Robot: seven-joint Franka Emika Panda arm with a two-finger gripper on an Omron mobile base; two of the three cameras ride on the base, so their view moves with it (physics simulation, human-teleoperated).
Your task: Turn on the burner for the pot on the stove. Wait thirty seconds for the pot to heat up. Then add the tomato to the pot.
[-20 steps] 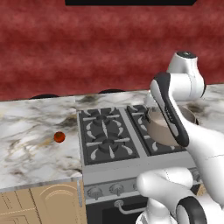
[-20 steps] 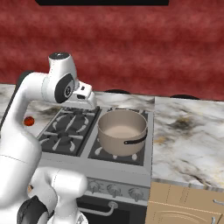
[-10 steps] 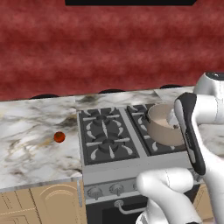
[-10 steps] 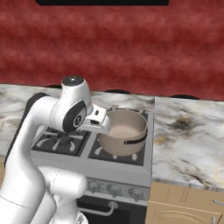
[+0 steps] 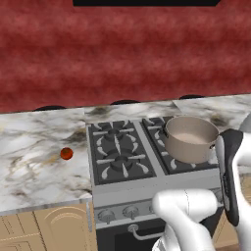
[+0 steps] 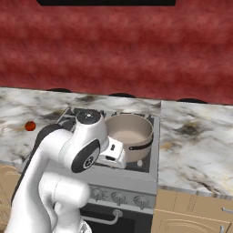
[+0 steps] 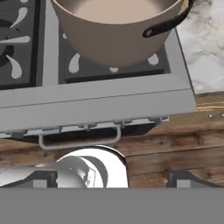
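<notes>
Spanning the width of both base views, a marbled white-and-grey surface [image 5: 34, 171] runs along a mottled dark red wall [image 5: 122, 54], with pale wood cabinet fronts [image 5: 46, 228] below it and a wood-plank floor [image 7: 175, 153] in the hand view. Set into the surface is the stove [image 5: 147, 188], a grey steel range with a dark grated cooktop, a row of round knobs [image 5: 130, 212] on its front panel and a bar handle [image 7: 78, 141] under them.

The pot [image 5: 191, 138] stands upright on the cooktop's right side, at about 3 o'clock from the cooktop's centre in the left base view. Its mouth faces up, showing a pale inside. A dark side handle [image 7: 168, 22] sits at the pot's 3 o'clock edge in the hand view. The burner under it is hidden by the pot; whether a flame burns I cannot tell.

The tomato [image 5: 66, 154] rests on the surface at 9 o'clock from the stove, well apart from the pot; being round, it shows no long axis.

The gripper [image 7: 111, 177] hangs before the stove's front, its finger tips spread wide and released, grasping nothing.
</notes>
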